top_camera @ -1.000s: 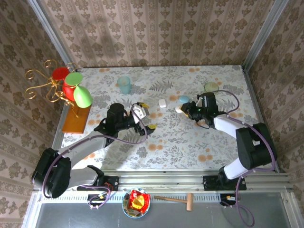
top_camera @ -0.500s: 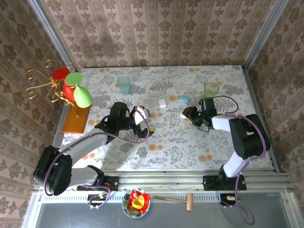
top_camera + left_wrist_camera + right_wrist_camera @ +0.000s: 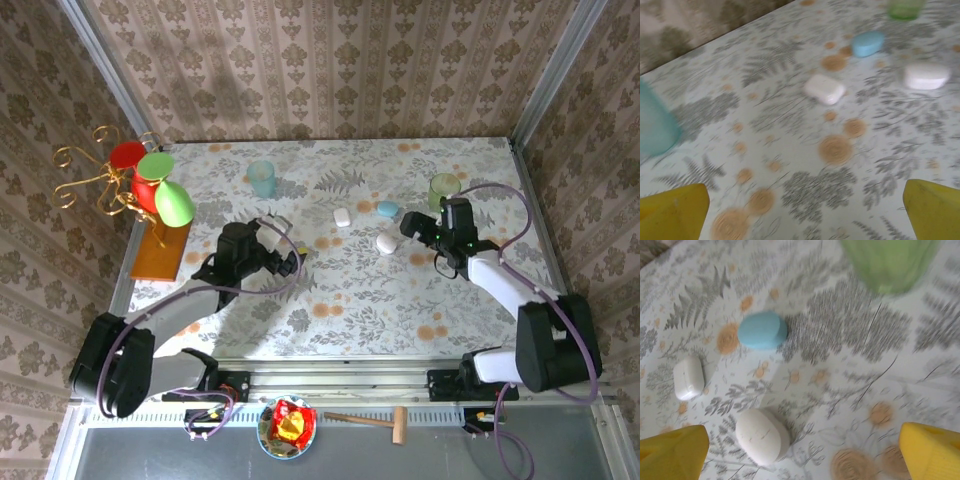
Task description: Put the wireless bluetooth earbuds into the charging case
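well, your right gripper (image 3: 802,452) has its yellow fingers spread wide with nothing between them, and the white oval case (image 3: 762,436) lies on the table just ahead of it, nearer the left finger than the right. seen from above, that case (image 3: 386,243) sits just beside the right gripper (image 3: 410,226), on the side toward the table's middle. its long axis runs slantwise to the line between your fingers, so i judge you'd want a wrist turn before closing across its narrow width. the left gripper (image 3: 292,262) is also spread apart and empty, and well apart from that case, so the right arm is the nearer one. the earbuds themselves are too small to pick out here; i can't tell where they lie. the oval case looks smooth, matte and closed, a hard rounded shell likely to slide on the glossy fern-print tablecloth (image 3: 840,390). beyond it are a light blue case (image 3: 762,330), equally rounded, a white squarish case (image 3: 688,378) and a translucent green cup (image 3: 890,262).
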`<move>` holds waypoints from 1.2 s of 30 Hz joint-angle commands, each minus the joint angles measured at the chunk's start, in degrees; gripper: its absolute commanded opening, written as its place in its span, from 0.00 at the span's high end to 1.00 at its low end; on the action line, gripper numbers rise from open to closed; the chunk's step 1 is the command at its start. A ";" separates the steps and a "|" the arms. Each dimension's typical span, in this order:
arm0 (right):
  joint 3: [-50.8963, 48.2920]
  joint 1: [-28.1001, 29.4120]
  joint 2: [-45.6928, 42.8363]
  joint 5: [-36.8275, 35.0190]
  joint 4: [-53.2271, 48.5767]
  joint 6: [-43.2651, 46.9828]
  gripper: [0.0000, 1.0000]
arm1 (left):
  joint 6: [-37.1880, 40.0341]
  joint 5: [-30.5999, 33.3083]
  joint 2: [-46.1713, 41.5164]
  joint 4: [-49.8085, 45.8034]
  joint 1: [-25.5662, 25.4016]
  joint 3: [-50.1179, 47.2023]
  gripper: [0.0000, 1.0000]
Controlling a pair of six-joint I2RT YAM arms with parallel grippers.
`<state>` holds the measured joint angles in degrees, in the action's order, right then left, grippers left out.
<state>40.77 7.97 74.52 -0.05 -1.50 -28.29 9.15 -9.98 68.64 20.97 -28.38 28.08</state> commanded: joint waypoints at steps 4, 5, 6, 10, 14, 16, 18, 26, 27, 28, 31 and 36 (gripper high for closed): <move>0.06 -0.14 -4.22 -16.03 4.53 20.23 0.00 | -8.11 11.80 -5.38 8.71 6.91 -5.28 0.00; -0.54 -0.15 -4.14 -17.81 6.23 22.22 0.00 | -7.38 11.89 -5.77 8.34 7.76 -5.17 0.00; -1.34 -0.19 -3.98 -18.94 8.24 23.79 0.00 | -5.93 13.06 -5.80 7.49 7.98 -4.91 0.00; -5.00 -0.79 -1.11 -19.97 17.38 26.81 0.00 | -4.80 13.79 -4.20 8.35 11.98 -4.10 0.00; -6.00 -1.20 3.09 -17.32 21.45 26.64 0.00 | -2.63 15.75 -2.52 8.85 14.51 -3.74 0.00; -7.32 -1.35 4.34 -16.56 24.98 26.62 0.00 | -1.44 14.38 -1.29 9.90 16.10 -4.24 0.00; -9.03 -1.59 4.82 -15.30 29.40 27.07 0.00 | -2.02 12.90 0.55 12.92 18.05 -5.44 0.00; -13.02 -4.38 10.01 -8.85 40.19 27.63 0.00 | -2.32 7.70 8.14 22.77 23.96 -7.82 0.00; -13.43 -4.72 10.42 -8.26 41.22 27.42 0.00 | -1.92 7.77 8.85 24.74 24.22 -8.23 0.00; -13.82 -5.11 11.11 -7.52 42.62 27.15 0.00 | -1.99 7.78 9.78 26.72 24.69 -8.47 0.00; -14.45 -6.62 11.25 -5.23 43.48 25.96 0.00 | -3.06 6.19 12.99 29.48 26.37 -8.39 0.00; -16.82 -7.53 12.71 -3.10 48.76 25.78 0.00 | -4.82 4.10 19.93 35.66 28.48 -8.15 0.00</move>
<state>25.43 0.80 85.93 -5.72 40.88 -1.91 5.82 -3.27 86.04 50.74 -0.78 20.18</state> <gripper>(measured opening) 0.999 0.999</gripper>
